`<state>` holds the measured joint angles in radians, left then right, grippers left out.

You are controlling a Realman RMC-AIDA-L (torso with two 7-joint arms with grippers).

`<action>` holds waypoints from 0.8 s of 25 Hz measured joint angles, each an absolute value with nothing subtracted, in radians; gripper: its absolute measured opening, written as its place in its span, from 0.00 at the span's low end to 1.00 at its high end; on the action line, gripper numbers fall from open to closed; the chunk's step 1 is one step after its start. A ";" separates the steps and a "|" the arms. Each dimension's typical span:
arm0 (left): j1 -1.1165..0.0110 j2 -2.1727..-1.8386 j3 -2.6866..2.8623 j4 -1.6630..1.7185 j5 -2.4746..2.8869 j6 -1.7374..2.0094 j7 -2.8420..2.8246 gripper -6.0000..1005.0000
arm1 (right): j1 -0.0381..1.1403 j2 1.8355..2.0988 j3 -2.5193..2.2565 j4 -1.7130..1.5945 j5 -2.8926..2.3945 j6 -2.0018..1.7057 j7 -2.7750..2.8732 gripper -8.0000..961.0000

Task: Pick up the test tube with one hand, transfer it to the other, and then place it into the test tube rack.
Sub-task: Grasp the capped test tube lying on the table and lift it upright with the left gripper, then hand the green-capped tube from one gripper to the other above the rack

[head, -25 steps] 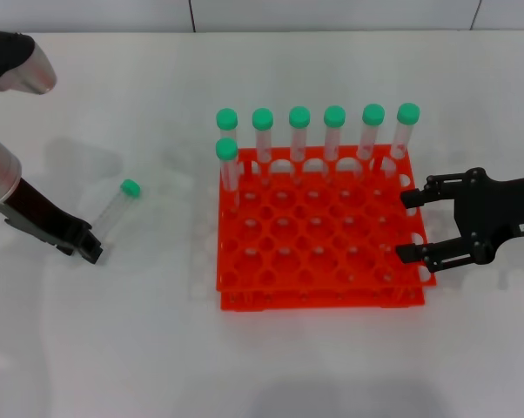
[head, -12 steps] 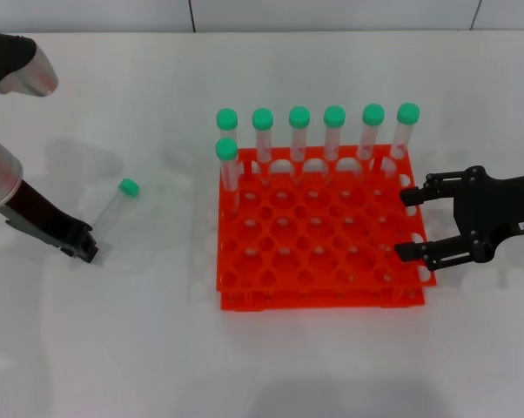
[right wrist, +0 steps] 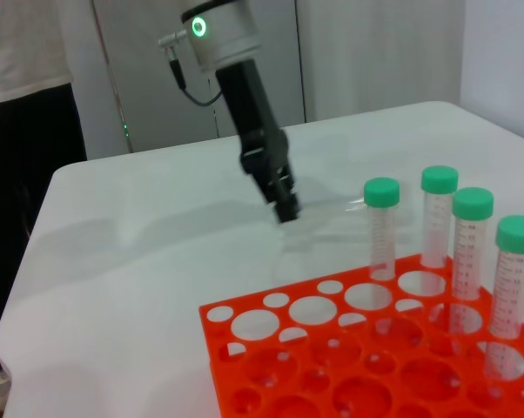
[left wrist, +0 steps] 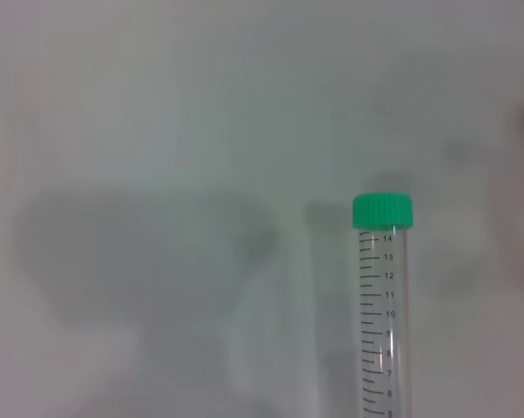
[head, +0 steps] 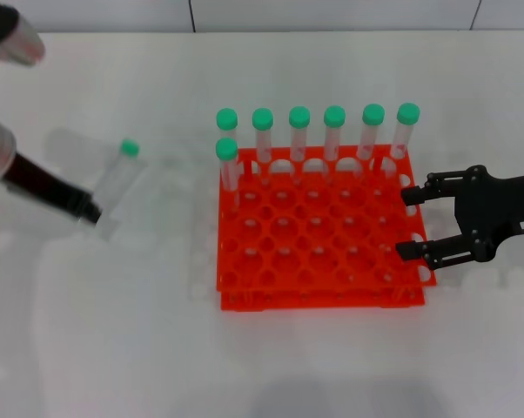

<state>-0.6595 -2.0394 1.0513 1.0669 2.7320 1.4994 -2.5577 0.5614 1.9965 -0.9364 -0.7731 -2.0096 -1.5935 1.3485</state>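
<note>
The test tube [head: 117, 181], clear with a green cap [head: 130, 148], hangs tilted above the white table at the left. My left gripper [head: 90, 212] is shut on its lower end. The left wrist view shows the tube [left wrist: 383, 313] over bare table. In the right wrist view the left gripper [right wrist: 285, 207], on the arm with the green ring light [right wrist: 198, 26], is off the table beyond the rack. The orange-red test tube rack [head: 314, 252] stands at centre. My right gripper [head: 405, 225] is open at the rack's right edge, its fingers spread over the outer holes.
Several green-capped tubes [head: 298, 131] stand upright along the rack's back row, one more in the second row at the left [head: 227, 161]. A person [right wrist: 27, 131] stands beyond the table's far corner in the right wrist view.
My left gripper has risen and moved back from the table, carrying the test tube off the surface. The right gripper and the rack have stayed put.
</note>
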 joint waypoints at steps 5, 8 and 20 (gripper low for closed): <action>-0.581 -2.066 1.054 1.231 2.646 1.402 -2.492 0.19 | 0.556 1.995 -0.934 -0.775 -2.005 -1.599 1.349 0.83; -0.476 -2.084 1.111 1.340 2.507 1.213 -2.352 0.19 | 0.553 1.994 -0.934 -0.775 -2.003 -1.600 1.351 0.83; -0.422 -2.064 1.095 1.121 1.739 1.182 -1.661 0.19 | 0.550 1.998 -0.934 -0.778 -1.997 -1.602 1.352 0.83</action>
<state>-0.4223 -2.0635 1.0947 1.1213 1.7392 1.1818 -1.6606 0.5502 1.9981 -0.9342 -0.7778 -1.9972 -1.6017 1.3517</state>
